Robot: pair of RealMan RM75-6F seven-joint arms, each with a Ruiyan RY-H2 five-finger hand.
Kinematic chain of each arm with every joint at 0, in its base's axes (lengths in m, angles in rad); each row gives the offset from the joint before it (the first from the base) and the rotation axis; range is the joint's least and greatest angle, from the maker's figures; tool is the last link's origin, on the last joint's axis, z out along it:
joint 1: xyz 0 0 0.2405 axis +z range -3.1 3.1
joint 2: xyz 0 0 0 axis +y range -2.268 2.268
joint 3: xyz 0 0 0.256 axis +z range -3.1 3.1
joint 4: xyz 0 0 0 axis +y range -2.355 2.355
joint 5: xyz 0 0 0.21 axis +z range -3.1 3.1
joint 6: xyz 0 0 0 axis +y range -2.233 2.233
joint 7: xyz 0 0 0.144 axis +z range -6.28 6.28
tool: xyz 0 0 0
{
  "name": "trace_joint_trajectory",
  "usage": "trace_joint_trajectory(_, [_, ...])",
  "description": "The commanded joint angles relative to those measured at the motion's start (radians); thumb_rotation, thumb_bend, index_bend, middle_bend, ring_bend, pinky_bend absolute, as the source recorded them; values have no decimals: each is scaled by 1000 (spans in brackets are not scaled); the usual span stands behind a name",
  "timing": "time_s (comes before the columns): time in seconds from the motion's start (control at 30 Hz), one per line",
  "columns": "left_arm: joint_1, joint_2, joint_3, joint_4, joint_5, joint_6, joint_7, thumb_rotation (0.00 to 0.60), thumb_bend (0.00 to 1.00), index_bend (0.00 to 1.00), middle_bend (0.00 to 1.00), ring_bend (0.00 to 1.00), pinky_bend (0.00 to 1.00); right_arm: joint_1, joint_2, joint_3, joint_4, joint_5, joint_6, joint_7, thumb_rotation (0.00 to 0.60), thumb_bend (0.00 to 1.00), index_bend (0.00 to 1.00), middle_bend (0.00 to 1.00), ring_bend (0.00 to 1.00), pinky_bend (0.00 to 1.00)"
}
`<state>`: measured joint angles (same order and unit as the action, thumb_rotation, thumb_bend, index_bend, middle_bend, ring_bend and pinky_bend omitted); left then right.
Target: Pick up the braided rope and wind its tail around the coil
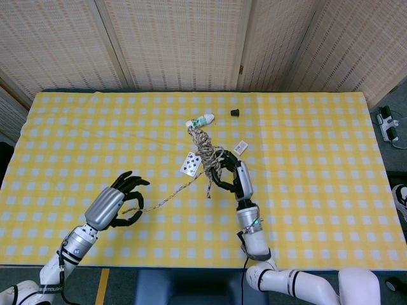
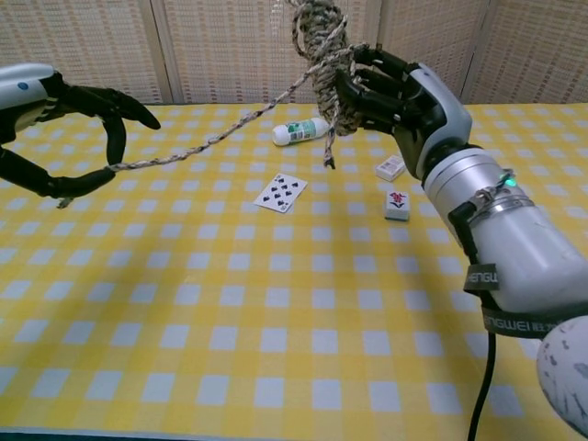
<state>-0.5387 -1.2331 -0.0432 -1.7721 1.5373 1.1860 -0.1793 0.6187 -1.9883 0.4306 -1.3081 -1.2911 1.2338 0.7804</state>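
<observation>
The braided rope's coil [image 1: 206,149] [image 2: 323,46] stands upright, lifted well above the yellow checked table, and my right hand [image 1: 232,175] [image 2: 397,87] grips its lower part. A short loose end [image 2: 328,152] dangles below the hand. The rope's tail [image 1: 166,199] [image 2: 211,140] runs taut from the coil down to the left. My left hand [image 1: 117,204] [image 2: 64,129] pinches the tail's end, low at the left, far from the coil.
On the yellow checked table [image 1: 318,159] lie a small white bottle [image 1: 202,120] [image 2: 303,131], a playing card [image 1: 189,164] [image 2: 280,193], two small tiles [image 1: 240,147] [image 2: 397,206] and a black cap [image 1: 234,112]. Woven screens stand behind the far edge.
</observation>
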Motion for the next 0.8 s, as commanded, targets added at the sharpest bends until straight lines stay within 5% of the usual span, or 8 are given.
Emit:
trace_joint_trajectory(0.03, [7,-9,6,47,-19,-16,-39,600,469,647,240,152,0,-16,26,6,-9,-45,25,69,600,737,770,630,697,520])
trace_joint_trajectory(0.4, [-11,-43,-41,168,-139,-100,-103,600,470,649,240,152,0,-52,144,-46,-86,-124,40,153,600,741,789,644,712,538])
trace_joint_trajectory(0.8, [-56,-38,-79,188,-154,-163,-96,600,470,647,240,150,0,-22,301,-205,-99,-362,52,85,600,741,806,659,727,538])
